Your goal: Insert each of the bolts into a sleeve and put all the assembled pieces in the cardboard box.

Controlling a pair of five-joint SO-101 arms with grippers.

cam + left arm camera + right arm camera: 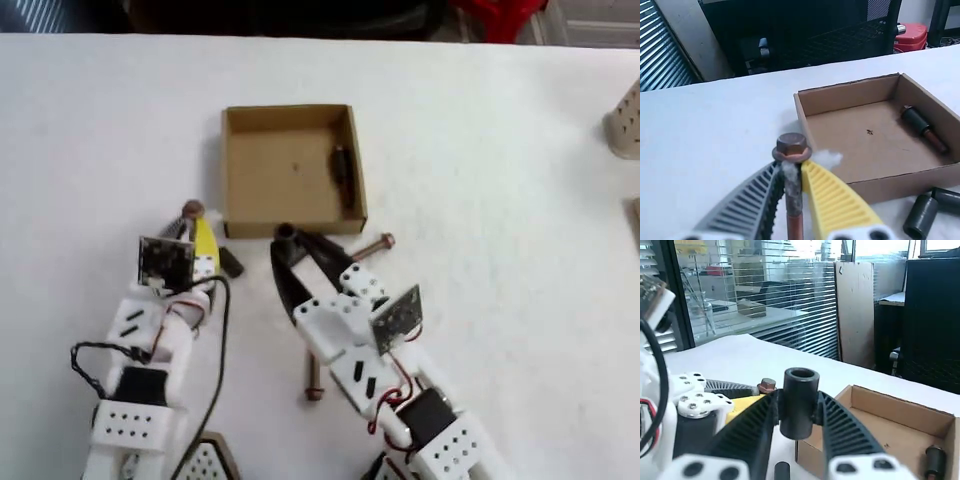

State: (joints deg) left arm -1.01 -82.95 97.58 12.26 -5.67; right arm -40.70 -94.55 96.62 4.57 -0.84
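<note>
Two parts in hand, one per arm. My left gripper (791, 167) pinches a bolt (791, 146) by the shank just under the hex head. The head pokes out past the fingertips. The bolt's long axis runs along the fingers, head pointing away from the wrist and shank tip back toward the palm. My right gripper (800, 399) is squeezed onto a dark sleeve (800, 382), gripped across its sides. The sleeve's long axis is upright, with the open bore facing up above the fingers.

My read: the sleeve is held bore-up so a shank can drop in, and the bolt is held near the head to leave the shank free. The bolt is head-first, so the two aren't lined up to mate yet. The two fingertip pairs sit near each other but apart.

The cardboard box (240, 165) sits just ahead of both fingertip pairs, handy for drop-off. One assembled piece (921, 127) lies flat inside it along a side wall.

Two loose sleeves (920, 217) lie just off the left gripper's yellow finger. A loose bolt (372, 245) lies flat just beside the right fingers. A second loose bolt (313, 375) lies on the table (500, 150) back by that arm's wrist.
</note>
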